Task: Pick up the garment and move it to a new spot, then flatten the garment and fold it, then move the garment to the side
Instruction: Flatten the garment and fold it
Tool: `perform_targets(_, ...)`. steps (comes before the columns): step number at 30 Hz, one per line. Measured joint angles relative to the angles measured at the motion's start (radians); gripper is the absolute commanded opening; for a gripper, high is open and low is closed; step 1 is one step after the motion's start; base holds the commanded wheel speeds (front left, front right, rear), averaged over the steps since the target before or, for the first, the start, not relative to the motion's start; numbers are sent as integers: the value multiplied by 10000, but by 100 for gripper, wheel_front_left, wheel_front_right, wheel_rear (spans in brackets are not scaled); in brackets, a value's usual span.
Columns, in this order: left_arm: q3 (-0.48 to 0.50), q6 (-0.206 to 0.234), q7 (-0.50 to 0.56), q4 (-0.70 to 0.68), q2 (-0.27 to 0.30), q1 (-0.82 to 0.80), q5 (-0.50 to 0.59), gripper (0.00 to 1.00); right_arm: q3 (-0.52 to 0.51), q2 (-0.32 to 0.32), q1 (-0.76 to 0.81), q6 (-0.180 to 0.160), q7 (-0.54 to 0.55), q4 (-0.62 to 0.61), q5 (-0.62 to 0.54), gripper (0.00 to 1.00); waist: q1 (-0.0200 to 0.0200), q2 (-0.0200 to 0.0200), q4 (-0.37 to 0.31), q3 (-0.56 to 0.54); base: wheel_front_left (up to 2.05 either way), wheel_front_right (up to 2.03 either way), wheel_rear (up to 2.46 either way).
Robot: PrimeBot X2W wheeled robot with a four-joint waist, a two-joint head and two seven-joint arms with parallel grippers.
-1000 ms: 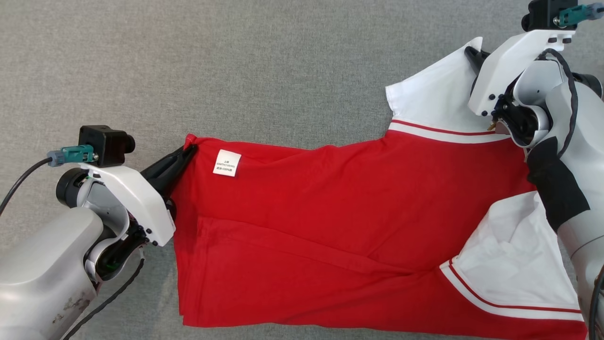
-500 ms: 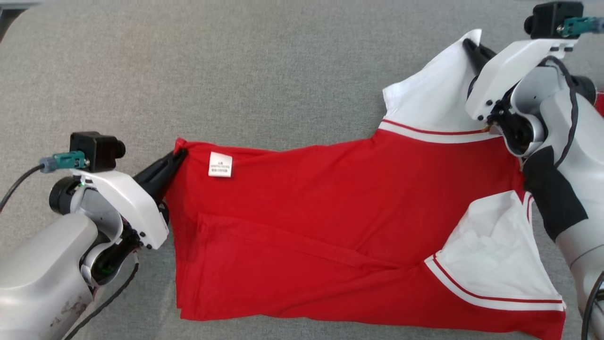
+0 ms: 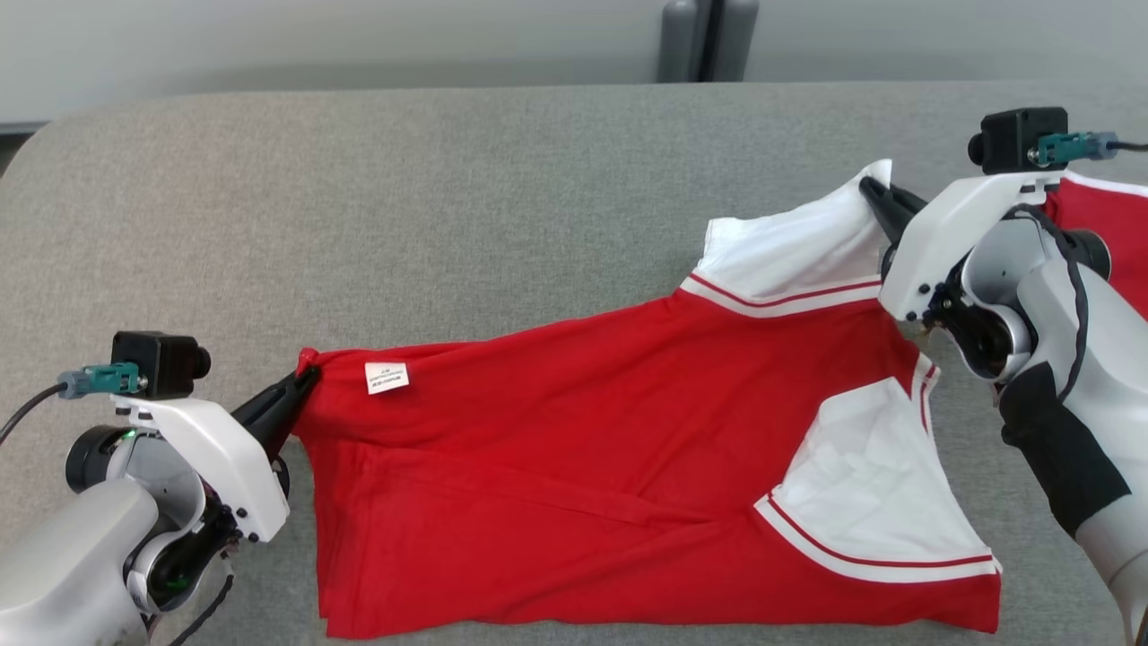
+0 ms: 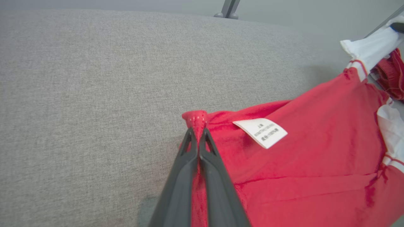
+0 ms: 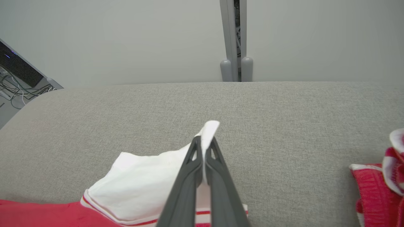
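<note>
The garment (image 3: 619,449) is a red shirt with white sleeves and a small white label (image 3: 387,378), stretched across the grey table between my two arms. My left gripper (image 3: 307,375) is shut on its red hem corner (image 4: 196,121) at the left. At the upper right, my right gripper (image 3: 870,190) is shut on the white sleeve's edge (image 5: 209,130), which it holds up off the table. The lower part of the shirt lies in loose folds toward the near edge, with the other white sleeve (image 3: 874,489) flat on top.
Another red-and-white cloth (image 3: 1099,211) lies bunched at the far right, beside my right wrist (image 5: 378,186). Bare grey table (image 3: 404,206) stretches behind the shirt to a pale wall with a grey post (image 3: 708,40). At the far left the table corner is rounded.
The head camera has tilted up, bringing the table's far edge and the wall into view. Both grippers keep their hold; the shirt hangs looser, and the white sleeve is lifted higher.
</note>
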Motion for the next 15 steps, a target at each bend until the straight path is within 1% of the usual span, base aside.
perform_targets(6, -140, 165, 234, -293, 127, 310, -92, 0, 439, -311, 635, 0, 341, -483, 575, 0, 0, 0, -206, -495, 0, 0, 0)
perform_targets(12, -562, 146, 1377, -665, 681, 430, -198, 0, 828, -744, 963, 0, 1327, -1028, 1043, 0, 0, 0, -409, -868, 0, 0, 0)
perform_targets(15, -593, 59, 1760, -790, 777, 430, -416, 0, 920, -895, 1024, 0, 1689, -1241, 1166, 0, 0, 0, -468, -979, 0, 0, 0)
